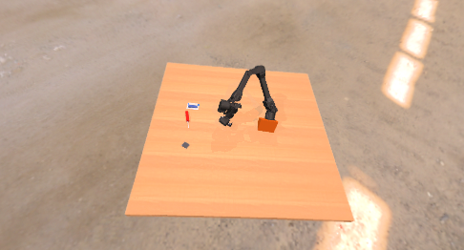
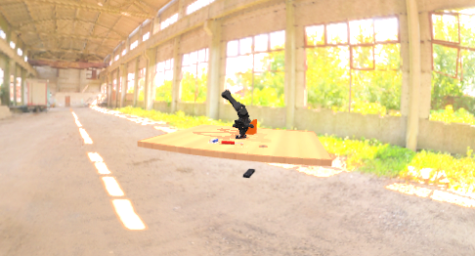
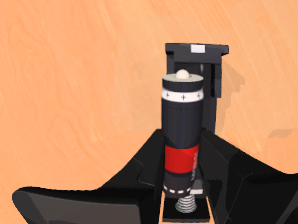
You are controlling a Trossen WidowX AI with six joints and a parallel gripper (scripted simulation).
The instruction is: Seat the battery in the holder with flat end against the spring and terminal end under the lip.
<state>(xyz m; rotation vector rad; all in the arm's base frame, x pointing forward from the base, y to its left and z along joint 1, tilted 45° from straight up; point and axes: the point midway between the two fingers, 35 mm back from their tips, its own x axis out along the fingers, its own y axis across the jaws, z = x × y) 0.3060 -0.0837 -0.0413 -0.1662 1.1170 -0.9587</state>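
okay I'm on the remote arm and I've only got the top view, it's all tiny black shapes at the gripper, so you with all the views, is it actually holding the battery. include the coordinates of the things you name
Observer: Yes, the wrist view shows the battery (image 3: pixel 181 117) between the fingers of the gripper (image 1: pixel 230 125) (image 2: pixel 240 136) (image 3: pixel 178 135).
Operator: Which way round is it?
Observer: The flat end faces the spring (image 3: pixel 186 204), and the end with the little knob points toward the far end of the holder (image 3: pixel 175 53).
Operator: Is it lined up with the holder?
Observer: Not quite, as the wrist view has it: the knob end sits left of the slot's middle, overlapping the left wall. Whether it touches that wall, I can't tell.
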